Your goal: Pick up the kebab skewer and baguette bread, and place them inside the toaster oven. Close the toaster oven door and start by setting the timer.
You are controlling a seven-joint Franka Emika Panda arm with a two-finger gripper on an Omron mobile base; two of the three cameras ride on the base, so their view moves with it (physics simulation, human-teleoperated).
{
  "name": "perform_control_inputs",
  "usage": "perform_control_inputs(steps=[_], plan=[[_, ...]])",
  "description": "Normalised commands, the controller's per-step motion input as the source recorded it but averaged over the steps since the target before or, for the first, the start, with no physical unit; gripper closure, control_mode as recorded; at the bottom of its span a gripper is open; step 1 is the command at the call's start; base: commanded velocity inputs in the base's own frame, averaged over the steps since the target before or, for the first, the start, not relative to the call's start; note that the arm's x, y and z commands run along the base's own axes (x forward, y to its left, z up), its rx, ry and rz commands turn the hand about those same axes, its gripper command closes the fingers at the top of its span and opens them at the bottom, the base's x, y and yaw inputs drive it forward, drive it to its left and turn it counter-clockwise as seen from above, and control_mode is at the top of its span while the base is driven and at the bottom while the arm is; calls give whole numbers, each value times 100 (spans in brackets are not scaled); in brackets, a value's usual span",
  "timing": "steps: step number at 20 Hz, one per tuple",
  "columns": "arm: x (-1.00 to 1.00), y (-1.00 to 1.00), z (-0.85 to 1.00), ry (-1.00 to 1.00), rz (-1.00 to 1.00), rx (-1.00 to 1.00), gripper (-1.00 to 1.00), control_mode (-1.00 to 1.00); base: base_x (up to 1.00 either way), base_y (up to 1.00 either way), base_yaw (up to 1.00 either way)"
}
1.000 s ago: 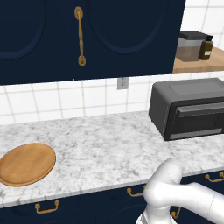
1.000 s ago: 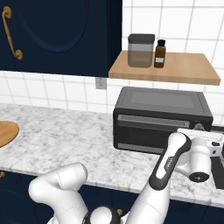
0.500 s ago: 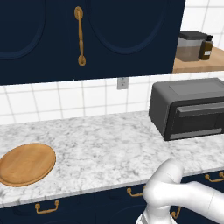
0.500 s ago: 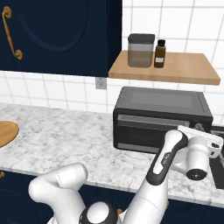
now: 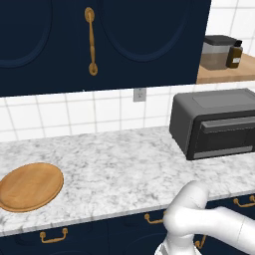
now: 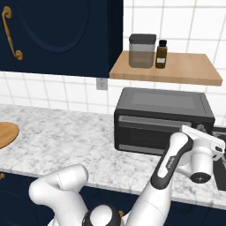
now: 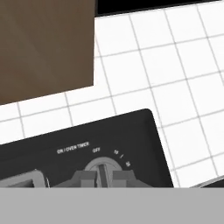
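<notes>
Oven: dark grey box (image 6: 163, 120) on the marble counter (image 5: 114, 169), at about 2 o'clock in the right base view and 3 o'clock in the left base view.
Door: dark panel (image 6: 148, 134) upright against the oven front, closed, grey handle bar along its top edge.
Skewer, baguette: not seen on the counter or plate; whether they lie inside the oven cannot be told through the dark door.
Gripper: at 6 o'clock in the hand view (image 7: 103, 177), fingers (image 7: 87, 178) drawn close together on either side of the ridge of the timer knob (image 7: 101, 166); whether the pads touch the ridge is unclear.
Knob panel: black, lettered "ON / OVEN TIMER" and "OFF" above the dial, small numerals to its right.
Arm: white, reaching to the oven's right end at 4 o'clock in the right base view.
Plate: round wooden plate (image 5: 31, 186) at 8 o'clock in the left base view, well apart from the oven.
Shelf: wooden shelf (image 6: 167, 68) above the oven at 1 o'clock, carrying a grey canister (image 6: 142, 50) and a brown bottle (image 6: 161, 54) just beside each other.
Far: white wall tiles (image 5: 104, 114), navy cabinets (image 5: 99, 40) with brass handles at 12 o'clock.
</notes>
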Motion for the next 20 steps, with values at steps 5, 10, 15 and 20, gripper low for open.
perform_control_inputs(steps=[5,10,15,20], plan=[[48,12,25,-1,0,11,100,-100,0,0,0],[25,28,14,0,0,17,100,-100,0,0,0],[27,33,14,0,0,20,100,-100,0,0,0],[23,22,11,0,0,20,100,-100,0,0,0]])
